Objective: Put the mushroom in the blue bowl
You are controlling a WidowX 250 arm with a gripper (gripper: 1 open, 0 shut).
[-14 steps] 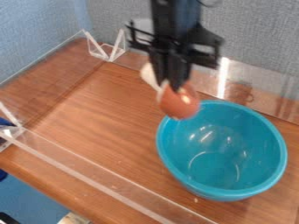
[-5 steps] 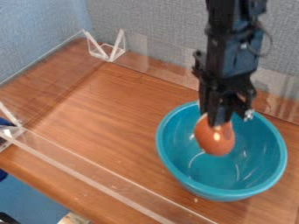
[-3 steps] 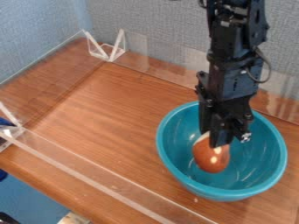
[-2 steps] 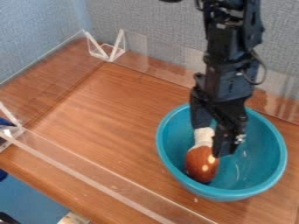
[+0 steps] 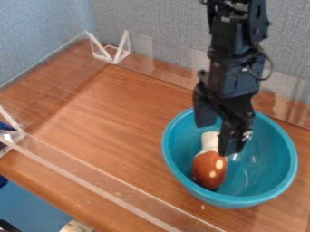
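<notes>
We see the mushroom (image 5: pixel 211 169) lying inside the blue bowl (image 5: pixel 276 177), on the inner floor toward the bowl's near-left side. Its cap is glossy orange-brown and rounded; a cream-white stem part shows just above the cap, toward the tool. We can make out pale spots on the cap's right side. It lies on its side, long axis running roughly from the near-left cap end up to the stem end at the bowl's middle, stem pointing away from the camera; exact tilt is hard to tell.

The tool (image 5: pixel 222 128) hangs above the bowl's interior, pointing straight down, its dark fingers (image 5: pixel 240 138) spread apart with nothing between them. The mushroom sits below and just off the fingertips, not gripped; we can't tell if a fingertip brushes the stem.

The bowl is turquoise, deep, smooth-walled, much wider than the mushroom, and stands on the wooden tabletop (image 5: pixel 103 113) at the right side. Its right rim is close to the frame's right edge. Clear plastic barrier walls (image 5: pixel 72 168) run along the tabletop's near edge and back edge; the bowl's near rim is near the front wall. Open wood lies to the left of the bowl, well apart from anything. Inside the bowl, the right half of the floor is bare.
</notes>
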